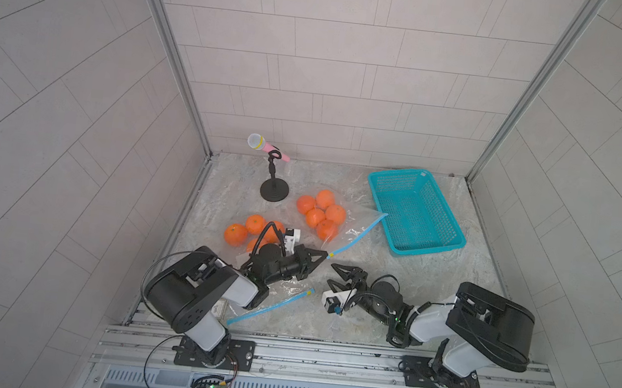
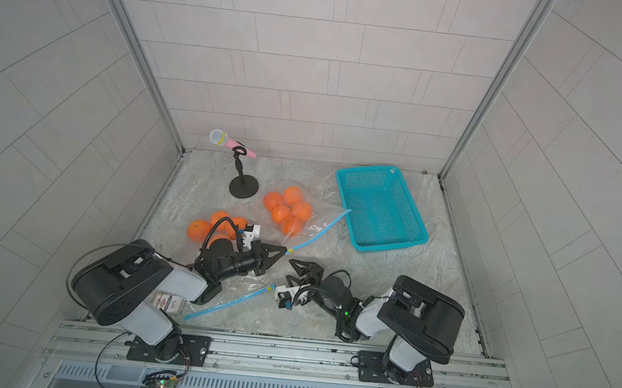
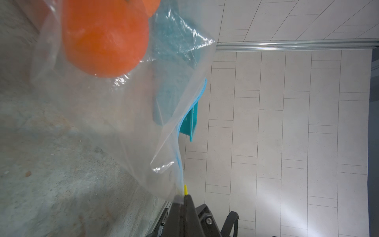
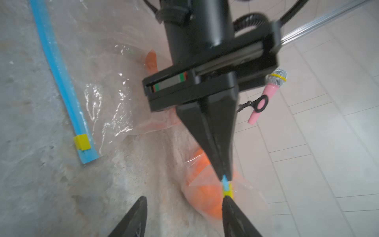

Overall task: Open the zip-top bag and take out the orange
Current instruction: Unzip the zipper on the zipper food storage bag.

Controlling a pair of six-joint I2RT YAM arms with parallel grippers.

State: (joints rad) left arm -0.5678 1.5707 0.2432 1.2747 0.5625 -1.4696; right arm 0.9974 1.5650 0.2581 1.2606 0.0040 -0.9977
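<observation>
A clear zip-top bag [image 1: 353,223] lies mid-table with several oranges [image 1: 324,198] inside it. Its blue zip strip [image 1: 360,235] runs toward me and ends at a yellow slider [image 1: 331,255]. My left gripper [image 1: 325,256] is shut on that end of the strip, just behind the slider [image 3: 185,189]. The wrist view shows the film [image 3: 123,123] stretched up from the jaws, with an orange [image 3: 106,41] behind it. My right gripper [image 1: 330,273] stands open right beside it. One fingertip [image 4: 226,198] is at the slider [image 4: 228,191], the other over bare table.
A second bag of oranges [image 1: 236,234] lies under my left arm, its blue strip [image 1: 269,308] and yellow slider [image 4: 82,142] toward the front edge. A teal basket [image 1: 398,172] stands back right. A pink microphone [image 1: 267,145] on a black stand is back left.
</observation>
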